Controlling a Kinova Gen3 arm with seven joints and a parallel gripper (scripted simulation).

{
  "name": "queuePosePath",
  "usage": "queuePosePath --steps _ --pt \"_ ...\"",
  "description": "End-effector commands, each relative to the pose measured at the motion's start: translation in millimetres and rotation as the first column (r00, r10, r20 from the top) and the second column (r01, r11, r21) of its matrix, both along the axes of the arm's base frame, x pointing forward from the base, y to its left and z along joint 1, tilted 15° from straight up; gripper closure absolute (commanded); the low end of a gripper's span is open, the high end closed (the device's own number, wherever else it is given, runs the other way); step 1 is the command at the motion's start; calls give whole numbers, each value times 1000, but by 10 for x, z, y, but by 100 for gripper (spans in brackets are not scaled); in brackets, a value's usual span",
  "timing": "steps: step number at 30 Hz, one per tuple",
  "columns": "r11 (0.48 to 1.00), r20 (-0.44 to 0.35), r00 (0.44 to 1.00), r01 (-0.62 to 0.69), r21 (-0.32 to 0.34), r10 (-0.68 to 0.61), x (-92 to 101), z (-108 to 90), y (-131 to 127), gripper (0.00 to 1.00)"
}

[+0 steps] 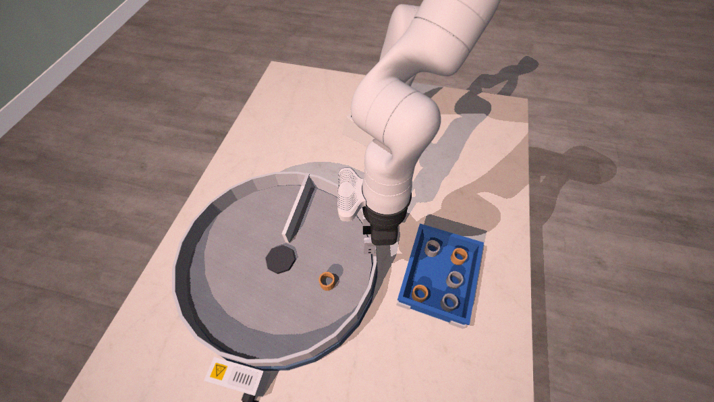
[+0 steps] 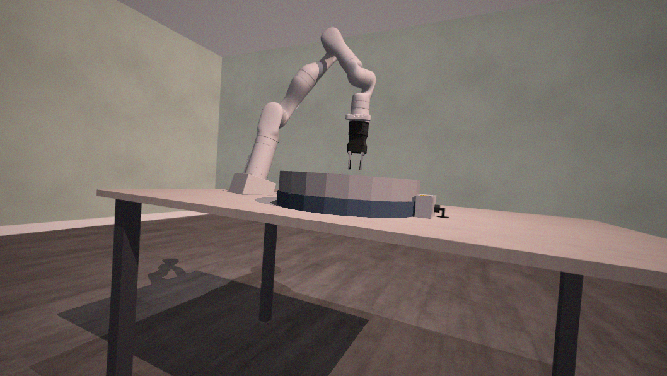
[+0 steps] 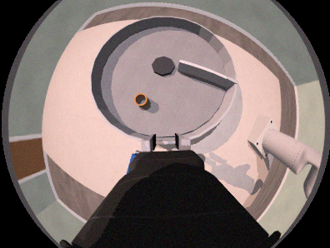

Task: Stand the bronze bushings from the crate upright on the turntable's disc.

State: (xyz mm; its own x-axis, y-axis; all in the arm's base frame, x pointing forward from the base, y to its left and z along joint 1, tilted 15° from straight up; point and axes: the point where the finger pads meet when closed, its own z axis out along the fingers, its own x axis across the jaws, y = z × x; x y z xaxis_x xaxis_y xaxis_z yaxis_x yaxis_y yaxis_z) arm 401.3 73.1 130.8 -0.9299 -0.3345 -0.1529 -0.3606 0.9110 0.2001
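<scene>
one bronze bushing [image 1: 321, 283] [image 3: 136, 102], orange-toned, upright on the turntable's grey disc [image 1: 250, 309] [image 3: 175, 112], right of the dark hub [image 1: 280, 259] [image 3: 163, 66]. blue crate [image 1: 407, 283], right: two bronze bushings, upright, far right and near left; three grey steel bushings, upright.
</scene>
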Motion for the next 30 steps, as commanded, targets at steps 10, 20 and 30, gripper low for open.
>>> queuePosePath --steps 10,20,30 --pt "976 60 974 -219 -19 220 221 276 969 24" --pt "959 75 956 -284 -28 285 283 357 1267 24" --pt "958 76 955 -285 -28 286 284 359 1273 24"
